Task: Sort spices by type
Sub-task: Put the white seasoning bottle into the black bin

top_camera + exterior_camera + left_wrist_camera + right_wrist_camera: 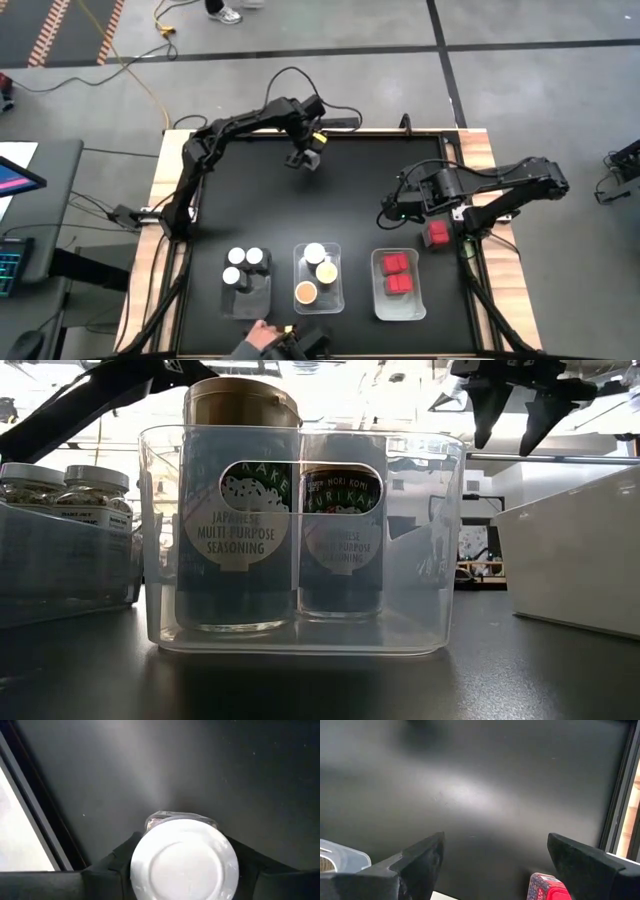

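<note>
Spices sit sorted in three clear trays (398,305) along the bench's (350,190) near edge. Left pincer (182,870) clamps a white-capped jar (184,862) at the far side; right pincer (392,212) gapes wide above a red-capped jar (437,235).

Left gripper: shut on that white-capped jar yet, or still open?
Shut on it: the left gripper has a finger pressed against each side of the white-capped jar.

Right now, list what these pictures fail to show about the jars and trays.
- White-capped jar: left wrist view shows only its cap and a bit of the clear jar; the left gripper's fingers flank it, label hidden.
- Red-capped jar: cut off by the right wrist view's edge.
- Middle tray: low view shows two jars; third jar unseen.
</note>
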